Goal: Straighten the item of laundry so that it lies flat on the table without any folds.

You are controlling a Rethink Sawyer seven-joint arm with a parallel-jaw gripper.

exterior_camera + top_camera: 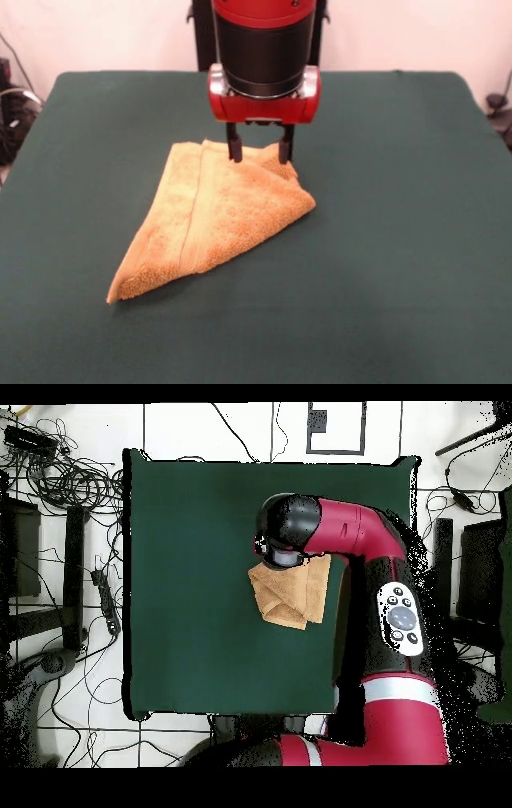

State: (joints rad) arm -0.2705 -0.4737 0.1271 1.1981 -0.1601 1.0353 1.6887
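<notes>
The golden-orange towel (pixel 216 216) lies folded over itself in a rough triangle on the dark green table (pixel 400 240). Its narrow corner points to the front left and a flat woven band runs along it. My gripper (pixel 260 152) hangs straight down over the towel's near side. Its two black fingers (pixel 234 146) are spread apart with their tips well above the cloth, holding nothing. In the overhead view the arm's head covers the gripper, and the towel (pixel 295 596) shows below and beside it on the table (pixel 190 584).
The robot's black pedestal (pixel 204 36) stands at the table's far edge. Cables and equipment (pixel 60 484) lie on the floor beside the table, off its surface.
</notes>
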